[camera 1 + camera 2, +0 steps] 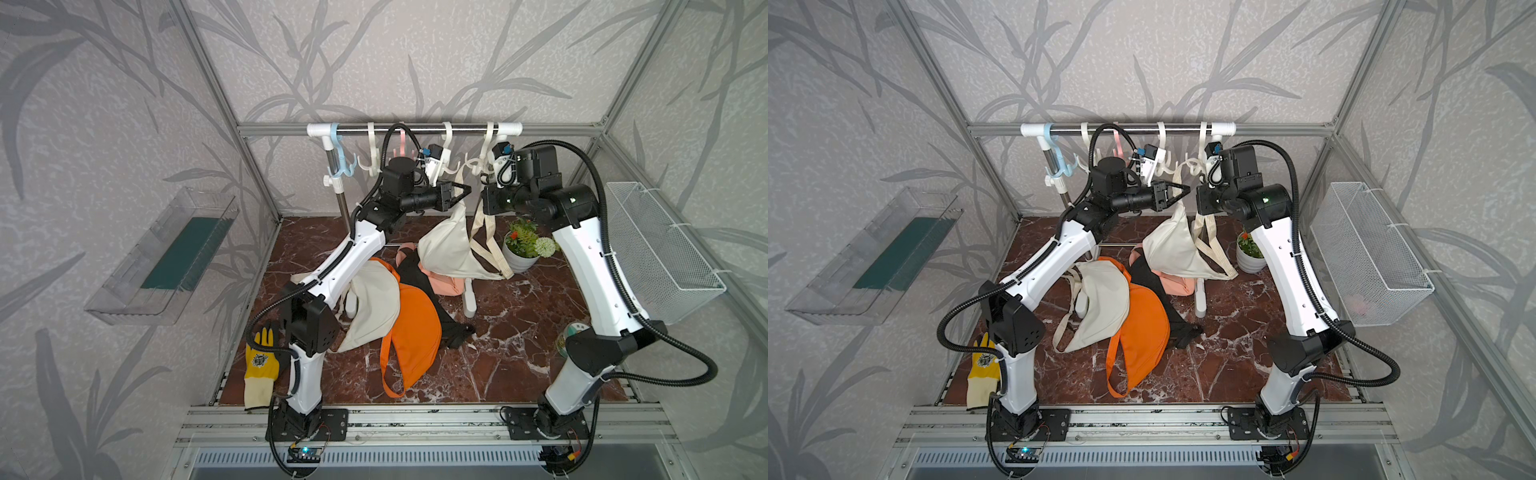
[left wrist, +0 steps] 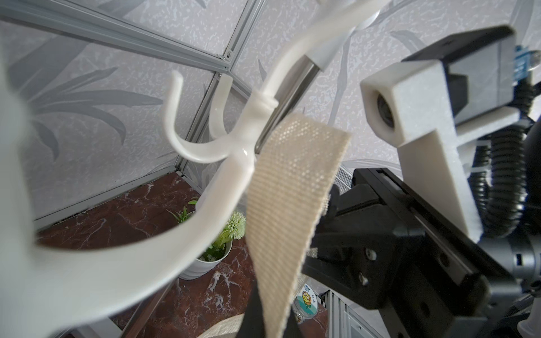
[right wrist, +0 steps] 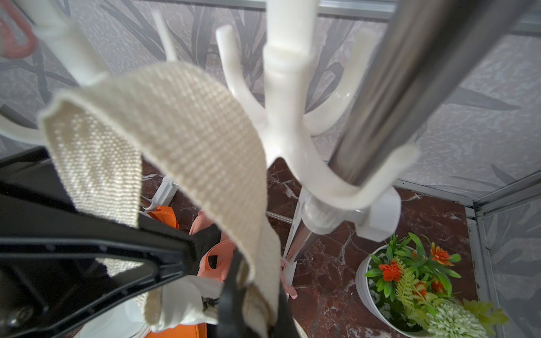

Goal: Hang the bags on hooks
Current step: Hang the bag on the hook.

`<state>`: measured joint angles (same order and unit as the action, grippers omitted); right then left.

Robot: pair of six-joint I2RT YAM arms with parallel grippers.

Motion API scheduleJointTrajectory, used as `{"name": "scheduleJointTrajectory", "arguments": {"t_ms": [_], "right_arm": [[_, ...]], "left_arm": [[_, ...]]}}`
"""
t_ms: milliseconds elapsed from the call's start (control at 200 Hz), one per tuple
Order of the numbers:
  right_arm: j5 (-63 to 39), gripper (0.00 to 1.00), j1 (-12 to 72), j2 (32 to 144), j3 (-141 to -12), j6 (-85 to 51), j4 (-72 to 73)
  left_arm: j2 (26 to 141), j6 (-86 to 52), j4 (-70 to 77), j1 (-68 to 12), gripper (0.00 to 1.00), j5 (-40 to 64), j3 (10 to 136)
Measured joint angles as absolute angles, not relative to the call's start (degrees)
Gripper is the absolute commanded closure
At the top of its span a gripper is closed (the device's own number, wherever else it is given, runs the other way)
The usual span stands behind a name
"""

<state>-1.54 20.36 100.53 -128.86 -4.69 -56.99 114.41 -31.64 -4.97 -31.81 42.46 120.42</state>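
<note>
In both top views a clear tray sticks out from the wall far on the left. A yellow glove lies on the red-brown floor by the foot of the left arm. At the back a rail carries a blue hook and some white ones. Below it, a flat cream bag, an orange bag, a black bag and a pink bag lie in a heap.

The bag to hang, a second cream bag, dangles in the air above the heap, under the rail. The left gripper and the right gripper meet just over it, but the top views do not show what they hold.

The wrist views do. In the left wrist view, black fingers squeeze the woven strap, which runs up just in front of a white hook. In the right wrist view, the right gripper's fingers pinch the same strap. It bends over in an arch right beside the hook. I cannot tell if it touches.

Farther right stand a plant pot and a wire basket on the wall.
</note>
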Motion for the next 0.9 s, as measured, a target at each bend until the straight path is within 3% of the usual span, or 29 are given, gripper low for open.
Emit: {"name": "scheduleJointTrajectory", "arguments": {"t_ms": [325, 725, 765, 900], "right_arm": [[-3.81, 1.00, 18.55, 101.41, -128.22, -6.24, -57.04], [-7.51, 1.00, 17.04, 99.24, -115.66, -8.01, -53.15], [-7.81, 1.00, 16.78, 98.32, -114.30, -8.19, -52.27], [-8.01, 0.90, 15.70, 95.02, -111.53, -8.58, -51.05]], "left_arm": [[115.50, -31.48, -10.68, -31.97, 1.00, 42.39, 124.99], [117.89, -31.03, -13.76, -32.21, 1.00, 43.55, 127.46], [117.86, -30.68, -13.76, -32.21, 0.96, 43.59, 127.46], [117.36, -29.34, -12.93, -32.21, 0.56, 43.53, 125.95]]}}
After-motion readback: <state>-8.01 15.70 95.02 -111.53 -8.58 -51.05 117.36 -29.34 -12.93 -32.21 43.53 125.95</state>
